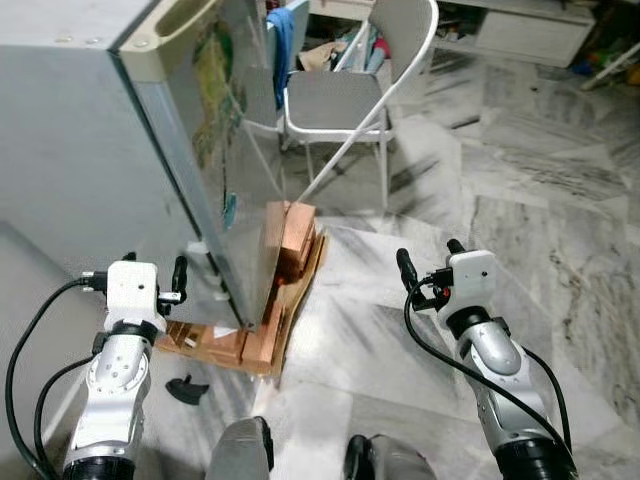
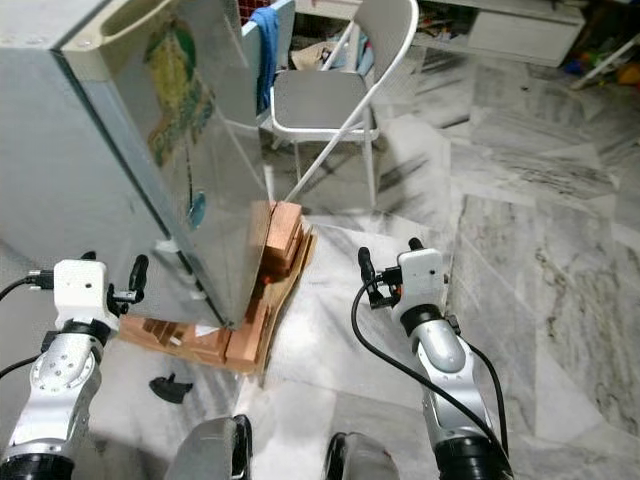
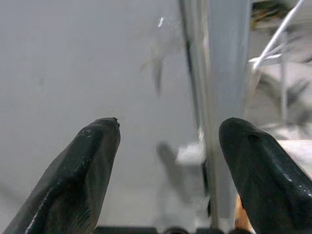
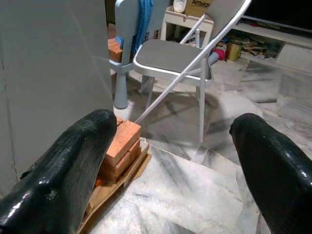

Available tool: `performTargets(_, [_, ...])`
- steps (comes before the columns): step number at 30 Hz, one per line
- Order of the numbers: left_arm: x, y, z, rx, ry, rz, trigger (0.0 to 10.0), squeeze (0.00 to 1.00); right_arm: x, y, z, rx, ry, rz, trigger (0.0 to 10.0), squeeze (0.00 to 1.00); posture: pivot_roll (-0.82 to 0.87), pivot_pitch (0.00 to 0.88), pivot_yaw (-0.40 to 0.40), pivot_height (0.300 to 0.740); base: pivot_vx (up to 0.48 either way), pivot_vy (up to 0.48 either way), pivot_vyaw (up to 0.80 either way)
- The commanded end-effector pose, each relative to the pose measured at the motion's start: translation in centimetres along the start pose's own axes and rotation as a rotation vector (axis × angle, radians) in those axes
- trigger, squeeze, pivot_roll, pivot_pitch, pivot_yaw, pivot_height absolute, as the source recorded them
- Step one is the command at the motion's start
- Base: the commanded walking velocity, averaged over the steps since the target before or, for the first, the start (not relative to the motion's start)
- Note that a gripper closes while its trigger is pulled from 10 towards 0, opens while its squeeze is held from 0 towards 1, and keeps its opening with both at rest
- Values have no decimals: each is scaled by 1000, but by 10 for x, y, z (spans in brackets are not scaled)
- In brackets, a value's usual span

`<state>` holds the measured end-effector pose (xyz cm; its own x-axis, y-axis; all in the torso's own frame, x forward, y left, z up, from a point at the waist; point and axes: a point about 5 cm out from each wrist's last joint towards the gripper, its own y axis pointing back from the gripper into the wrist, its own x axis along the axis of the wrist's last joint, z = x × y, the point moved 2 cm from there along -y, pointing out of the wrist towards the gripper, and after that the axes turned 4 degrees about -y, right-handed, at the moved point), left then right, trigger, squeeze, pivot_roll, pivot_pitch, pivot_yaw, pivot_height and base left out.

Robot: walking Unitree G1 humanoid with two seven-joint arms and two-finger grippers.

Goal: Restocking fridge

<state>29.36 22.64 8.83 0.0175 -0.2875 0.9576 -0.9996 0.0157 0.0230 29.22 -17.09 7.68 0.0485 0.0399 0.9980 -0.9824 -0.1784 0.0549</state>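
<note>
A grey-veined marble floor spreads out past a white folding chair. The fridge stands at the robot's left, propped on red bricks and a wooden board, its door shut as far as these views tell. The left gripper hovers just beside the fridge's near corner, fingers spread and holding nothing; the right gripper hangs over bare floor, well apart from the fridge, likewise spread and empty. No stock to load can be made out. The risk here — a clumsy pull at the door edge could rock the fridge on its brick footing, or the left fingers could slip off the smooth panel.
</note>
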Motion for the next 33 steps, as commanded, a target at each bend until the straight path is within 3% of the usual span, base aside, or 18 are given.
performTargets(1, [2,-4,1,-59,12,1,10000,0,1,1,2,-11,19,-14,10000,0,56,135,-20,740,0,0,0])
performTargets(6, [6,-11,3,-102,34,11,10000,0,0,1,2,-24,10,-39,10000,0,35,148,-5,740,0,0,0])
performTargets(20, [13,-32,31,-175,75,34,10000,0,-1,1,-14,74,42,-84,10000,0,23,161,2,740,0,0,0])
performTargets(24, [14,-39,26,-158,58,34,10000,0,-2,4,-18,92,40,-101,10000,0,21,163,8,740,0,0,0])
performTargets(28, [14,-45,20,-142,35,17,10000,0,7,10,-28,147,-54,-52,10000,0,13,168,12,740,0,0,0])
performTargets(33, [14,-50,16,-135,31,2,10000,0,6,18,-31,175,-53,-65,10000,0,3,167,15,740,0,0,0])
